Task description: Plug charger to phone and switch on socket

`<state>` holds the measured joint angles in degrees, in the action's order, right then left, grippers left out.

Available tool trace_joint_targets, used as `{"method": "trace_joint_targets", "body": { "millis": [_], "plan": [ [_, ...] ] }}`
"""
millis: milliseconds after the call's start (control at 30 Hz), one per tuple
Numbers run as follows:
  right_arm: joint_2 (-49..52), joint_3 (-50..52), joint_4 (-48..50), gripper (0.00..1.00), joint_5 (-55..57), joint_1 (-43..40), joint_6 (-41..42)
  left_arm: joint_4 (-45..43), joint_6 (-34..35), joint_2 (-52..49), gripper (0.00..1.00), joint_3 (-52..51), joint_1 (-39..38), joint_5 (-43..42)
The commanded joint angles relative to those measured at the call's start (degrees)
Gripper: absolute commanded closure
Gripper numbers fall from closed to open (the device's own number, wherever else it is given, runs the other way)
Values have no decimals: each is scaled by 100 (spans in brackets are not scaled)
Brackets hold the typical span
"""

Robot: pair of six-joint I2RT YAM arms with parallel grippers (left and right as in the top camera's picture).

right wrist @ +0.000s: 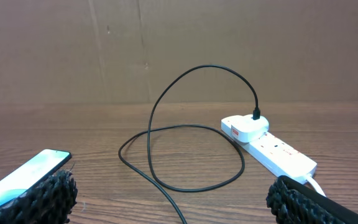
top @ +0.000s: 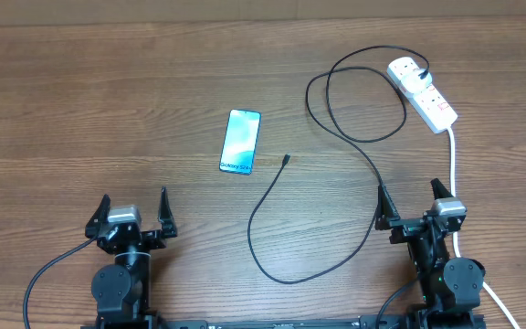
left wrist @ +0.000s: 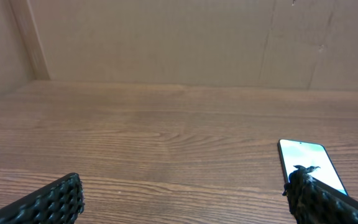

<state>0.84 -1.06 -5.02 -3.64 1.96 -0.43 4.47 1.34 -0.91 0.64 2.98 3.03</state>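
The phone (top: 241, 141) lies face up mid-table, its light blue screen lit; it also shows in the left wrist view (left wrist: 306, 163) and the right wrist view (right wrist: 23, 175). The charger, a thin black cable (top: 354, 146), loops across the table; its connector tip (top: 286, 160) lies free just right of the phone. Its plug (top: 407, 69) sits in the white socket strip (top: 425, 94) at the far right, also seen in the right wrist view (right wrist: 272, 148). My left gripper (top: 133, 212) is open and empty near the front left. My right gripper (top: 415, 204) is open and empty near the front right.
The socket's thick white cord (top: 453, 174) runs down the right side past my right arm. A brown cardboard wall (right wrist: 179, 50) stands at the table's far edge. The cable's lower loop (top: 290, 274) lies between the two arms.
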Motion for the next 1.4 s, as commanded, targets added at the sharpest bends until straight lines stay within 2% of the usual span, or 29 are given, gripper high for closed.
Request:
{"method": "trace_joint_targets", "body": {
  "millis": [0, 1367],
  "plan": [
    [-61, 57, 42, 0, 15, -9, 2, -20, 79, 57, 0, -33, -44, -28],
    [-61, 57, 42, 0, 15, -9, 2, -24, -52, 57, 0, -33, -39, 33]
  ]
}}
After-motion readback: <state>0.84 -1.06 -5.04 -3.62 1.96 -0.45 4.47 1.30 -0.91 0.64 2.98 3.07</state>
